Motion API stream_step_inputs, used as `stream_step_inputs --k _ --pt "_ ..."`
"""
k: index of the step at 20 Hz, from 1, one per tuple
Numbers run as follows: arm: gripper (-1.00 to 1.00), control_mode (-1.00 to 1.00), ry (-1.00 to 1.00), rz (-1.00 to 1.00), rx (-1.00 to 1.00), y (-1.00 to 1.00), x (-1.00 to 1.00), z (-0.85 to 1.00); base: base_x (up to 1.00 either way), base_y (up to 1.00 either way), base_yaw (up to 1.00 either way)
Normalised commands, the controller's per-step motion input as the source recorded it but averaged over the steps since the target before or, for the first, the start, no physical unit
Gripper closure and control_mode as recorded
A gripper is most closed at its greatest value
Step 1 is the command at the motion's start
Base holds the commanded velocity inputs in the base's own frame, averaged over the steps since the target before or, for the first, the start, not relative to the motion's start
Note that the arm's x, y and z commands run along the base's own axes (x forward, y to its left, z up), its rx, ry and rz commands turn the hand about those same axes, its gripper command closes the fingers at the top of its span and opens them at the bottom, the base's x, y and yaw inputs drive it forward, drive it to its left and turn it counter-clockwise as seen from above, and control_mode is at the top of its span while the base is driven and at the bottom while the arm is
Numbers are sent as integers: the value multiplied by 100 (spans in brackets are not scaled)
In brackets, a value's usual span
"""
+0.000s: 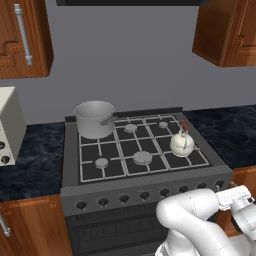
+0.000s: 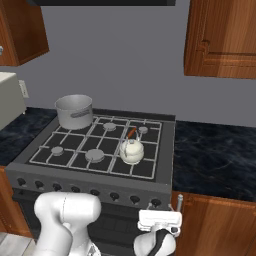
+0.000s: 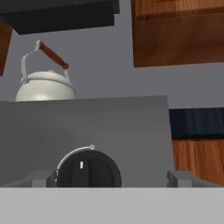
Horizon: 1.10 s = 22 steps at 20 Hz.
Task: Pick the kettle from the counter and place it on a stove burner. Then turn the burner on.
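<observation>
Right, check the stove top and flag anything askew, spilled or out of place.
Nothing stands out. The kettle sits upright on the stove's front right grate, and the steel pot stands upright at the back left. No spill shows.

Both base views overlook the stove (image 1: 145, 145); hand view faces its knob (image 3: 89, 169) closely.

— Where's the arm?
— Bent low at five o'clock in the left base view, wrist level, reaching forward.
— And the claw (image 3: 112, 178)?
— Fingers spread wide apart, gripping nothing.
</observation>
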Motion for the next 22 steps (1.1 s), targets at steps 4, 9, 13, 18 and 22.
stream_step_inputs --k 4,9,13,18,22 --pt "-100 -100 -2 0 0 0 5 -10 0 0 0" --pt "-100 -100 -2 0 0 7 0 -4 0 0 0" --pt "-100 -100 0 0 0 3 -13 -8 0 0 0" --pt "-100 -100 -1 0 0 0 -8 0 0 0 0" --pt "-100 -100 0 0 0 4 0 0 0 0 0"
